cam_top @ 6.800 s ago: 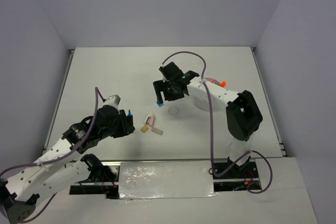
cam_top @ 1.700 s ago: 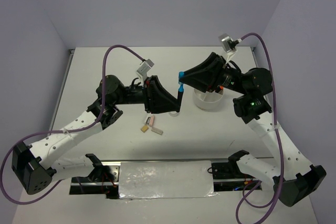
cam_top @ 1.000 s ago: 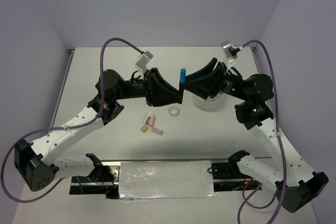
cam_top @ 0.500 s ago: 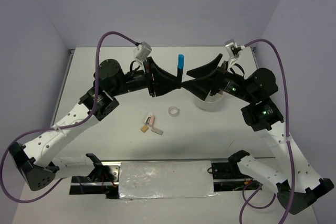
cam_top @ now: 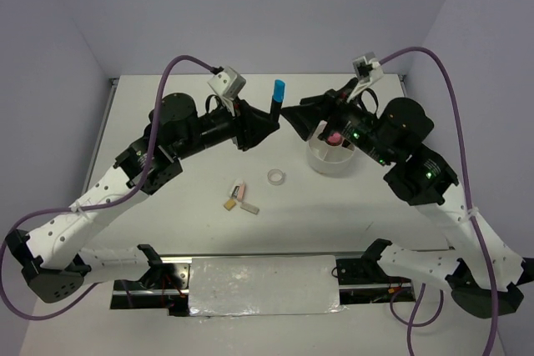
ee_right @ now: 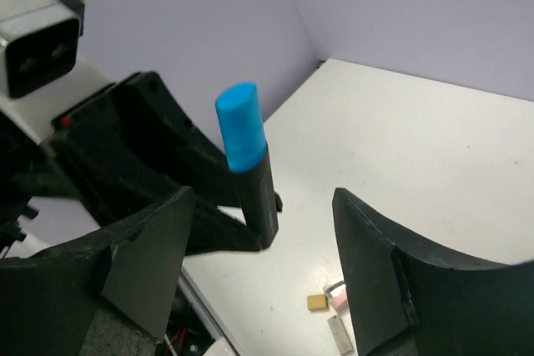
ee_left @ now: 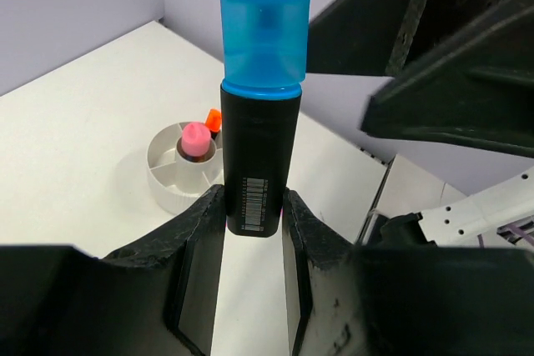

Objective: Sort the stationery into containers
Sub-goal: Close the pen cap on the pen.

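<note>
My left gripper is shut on the base of a black marker with a blue cap and holds it upright, high above the table; the left wrist view shows the grip on the marker. My right gripper is open. In the right wrist view its jaws stand wide on either side of the marker without touching it. The round white tub holds a pink cylinder and an orange-tipped marker. A clear tape ring lies on the table.
A tan piece, a pink eraser and a pale flat piece lie together left of the tape ring; they also show in the right wrist view. Both arms are raised and meet over the table's middle.
Earlier the left gripper carried the marker, then both grippers held it. Now the right jaws have let go and only the left gripper holds it, slightly further left.
</note>
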Controlling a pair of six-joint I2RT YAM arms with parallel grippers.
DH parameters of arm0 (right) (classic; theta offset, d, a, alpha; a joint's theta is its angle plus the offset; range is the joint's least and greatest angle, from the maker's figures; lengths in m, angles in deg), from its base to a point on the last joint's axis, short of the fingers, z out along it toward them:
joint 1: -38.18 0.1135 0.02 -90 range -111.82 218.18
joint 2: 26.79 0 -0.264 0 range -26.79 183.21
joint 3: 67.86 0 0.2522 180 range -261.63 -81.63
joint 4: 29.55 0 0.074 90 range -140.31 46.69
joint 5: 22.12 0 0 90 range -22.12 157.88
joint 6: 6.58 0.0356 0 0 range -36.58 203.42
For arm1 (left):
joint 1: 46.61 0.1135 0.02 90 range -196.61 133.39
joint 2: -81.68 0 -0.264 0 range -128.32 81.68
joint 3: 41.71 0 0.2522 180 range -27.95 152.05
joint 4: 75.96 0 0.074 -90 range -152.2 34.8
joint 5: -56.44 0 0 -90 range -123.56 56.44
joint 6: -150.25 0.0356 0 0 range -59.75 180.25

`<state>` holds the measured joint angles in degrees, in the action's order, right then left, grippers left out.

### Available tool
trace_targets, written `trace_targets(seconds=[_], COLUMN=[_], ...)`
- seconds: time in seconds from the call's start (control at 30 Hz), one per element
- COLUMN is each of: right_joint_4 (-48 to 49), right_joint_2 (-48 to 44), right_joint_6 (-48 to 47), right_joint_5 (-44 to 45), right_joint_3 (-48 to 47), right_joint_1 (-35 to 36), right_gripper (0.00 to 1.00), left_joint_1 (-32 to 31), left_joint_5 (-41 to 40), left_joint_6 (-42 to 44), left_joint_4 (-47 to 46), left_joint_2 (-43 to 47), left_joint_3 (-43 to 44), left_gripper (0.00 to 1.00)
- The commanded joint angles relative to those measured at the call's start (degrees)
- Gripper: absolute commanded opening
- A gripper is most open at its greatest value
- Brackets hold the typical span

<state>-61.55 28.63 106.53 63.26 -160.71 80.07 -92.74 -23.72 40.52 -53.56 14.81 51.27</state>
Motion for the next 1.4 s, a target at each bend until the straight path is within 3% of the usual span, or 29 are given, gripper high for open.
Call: trace_targets(seconds=[0.0, 0.13, 0.33, 0.43, 0.47, 0.53, 0.73, 0.77, 0.87, 0.9, 0.97, 1.0, 1.1, 1.13, 1.27, 1.37], right_joint_4=[-2.7, -2.1, 1.9, 4.1, 4.4, 4.8, 6.5, 6.8, 8.6, 9.1, 9.5, 10.1, 11.5, 12.3, 18.0, 21.7], right_joint_2=[3.3, 6.3, 7.2, 7.4, 7.8, 8.5, 9.5, 9.4, 8.8, 8.7, 8.1, 7.5, 6.1, 5.5, 3.4, 4.1], right_joint_6=[-3.2, -4.3, -3.6, -3.5, -3.4, -3.0, -2.5, -2.5, -3.4, -3.9, -4.8, -5.2, -6.1, -6.2, -2.6, 0.9], right_joint_5=[8.0, 12.0, 11.2, 10.9, 10.8, 9.9, 8.1, 7.9, 6.2, 5.7, 4.9, 2.2, -3.5, -7.8, -40.7, -52.5], right_joint_3=[-4.7, -5.0, -2.7, -2.0, -2.0, -2.6, -1.9, -1.9, -1.2, -1.2, -0.8, -0.2, 1.7, 2.4, 4.3, 2.8], right_joint_1=[2.3, 4.7, 6.0, 6.4, 6.5, 6.6, 7.0, 7.0, 7.0, 6.9, 6.5, 5.6, 2.4, -1.5, -13.0, -15.2], right_gripper=[0.74, 0.70, 0.61, 0.53, 0.42, 0.33, 0.22, 0.18, 0.09, 0.05, 0.00, 0.00, 0.00, 0.00, 0.00, 0.00], left_joint_1=[-0.5, -0.5, -0.5, -0.5, -0.5, -0.5, -0.5, -0.5, -0.5, -0.5, -0.5, -0.4, 0.0, 0.6, 3.1, 4.6], left_joint_5=[-1.7, -1.9, -3.2, -2.7, -2.7, -2.6, -3.5, -3.5, -3.0, -2.6, -2.2, -1.6, 0.3, 1.9, 11.3, 20.7], left_joint_6=[2.4, 2.4, 2.3, 2.5, 2.4, 2.1, 2.5, 2.6, 2.8, 2.9, 3.2, 3.9, 5.2, 5.2, 3.0, 0.3], left_joint_4=[-0.7, -0.9, -1.4, -1.2, -1.3, -1.7, -1.0, -0.9, -0.6, -0.5, 0.6, 1.1, 3.0, 3.4, 2.2, 0.1], left_joint_2=[0.0, -0.2, -0.3, -0.8, -0.9, -1.2, -2.6, -2.9, -3.3, -3.3, -3.2, -2.8, -1.2, -0.6, 3.4, 4.1], left_joint_3=[2.3, 2.2, 2.4, 2.7, 2.7, 2.5, 4.4, 5.1, 5.6, 5.6, 5.5, 5.4, 4.5, 4.1, 2.2, 2.3], left_gripper=[0.00, 0.00, 0.00, 0.00, 0.00, 0.00, 0.09, 0.12, 0.42, 0.61, 0.81, 0.99, 0.99, 0.99, 0.99, 0.99])
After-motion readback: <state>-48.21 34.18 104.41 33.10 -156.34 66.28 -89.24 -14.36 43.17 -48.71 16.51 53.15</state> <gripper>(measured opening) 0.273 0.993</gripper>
